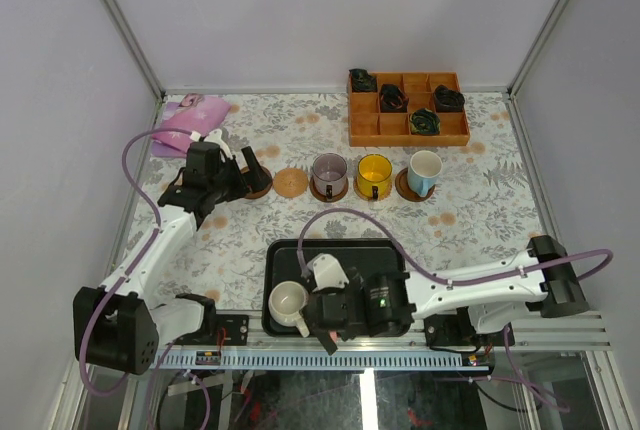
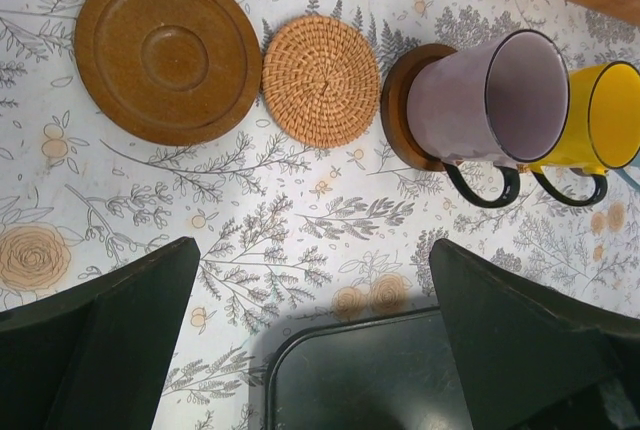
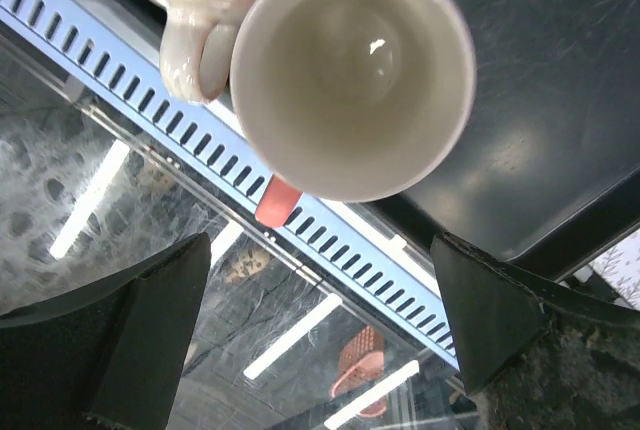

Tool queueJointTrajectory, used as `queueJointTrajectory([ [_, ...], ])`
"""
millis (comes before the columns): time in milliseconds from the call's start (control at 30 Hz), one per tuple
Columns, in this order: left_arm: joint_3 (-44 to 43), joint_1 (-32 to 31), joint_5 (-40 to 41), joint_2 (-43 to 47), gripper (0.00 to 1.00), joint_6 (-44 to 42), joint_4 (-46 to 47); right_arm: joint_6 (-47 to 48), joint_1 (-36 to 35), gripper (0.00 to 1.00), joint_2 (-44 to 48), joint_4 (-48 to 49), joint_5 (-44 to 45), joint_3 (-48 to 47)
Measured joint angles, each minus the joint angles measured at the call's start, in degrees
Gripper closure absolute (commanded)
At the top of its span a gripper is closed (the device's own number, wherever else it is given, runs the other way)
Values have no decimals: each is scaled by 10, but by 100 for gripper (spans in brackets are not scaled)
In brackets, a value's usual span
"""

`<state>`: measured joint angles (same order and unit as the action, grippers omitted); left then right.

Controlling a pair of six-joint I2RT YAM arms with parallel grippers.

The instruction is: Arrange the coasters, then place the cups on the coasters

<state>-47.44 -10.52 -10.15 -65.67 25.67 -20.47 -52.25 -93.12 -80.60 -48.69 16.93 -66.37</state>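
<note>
A dark wooden coaster (image 2: 167, 53) and a woven tan coaster (image 2: 320, 80) lie bare, side by side. To their right the mauve cup (image 2: 490, 100), the yellow cup (image 1: 374, 176) and the white, blue-handled cup (image 1: 424, 172) each stand on a coaster. My left gripper (image 2: 312, 250) hovers open beside the dark coaster (image 1: 262, 184), holding nothing. The cream cup (image 1: 289, 302) stands in the black tray's (image 1: 345, 255) near left corner. Close beside it is a white cup (image 3: 350, 70) with a pink handle. My right gripper (image 3: 320, 240) hangs open over the tray's near edge, just short of that cup.
An orange compartment box (image 1: 407, 108) with dark bundles stands at the back right. A pink cloth (image 1: 190, 120) lies at the back left. The slotted metal rail (image 3: 330, 220) of the table's near edge runs right under the right gripper.
</note>
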Motion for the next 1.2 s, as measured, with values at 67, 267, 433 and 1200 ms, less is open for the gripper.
queueJointTrajectory([
  [67,6,0,0,4,0,0,-1,-20,-24,1,-17,-6,1,0],
  [267,18,0,-3,18,0,0,-1,-62,-37,1,-28,-8,9,0],
  [433,24,0,-7,25,0,0,-1,-87,-37,16,-50,-21,27,-5],
  [1200,45,-3,-13,47,0,0,-1,-99,-21,91,-74,18,31,29],
])
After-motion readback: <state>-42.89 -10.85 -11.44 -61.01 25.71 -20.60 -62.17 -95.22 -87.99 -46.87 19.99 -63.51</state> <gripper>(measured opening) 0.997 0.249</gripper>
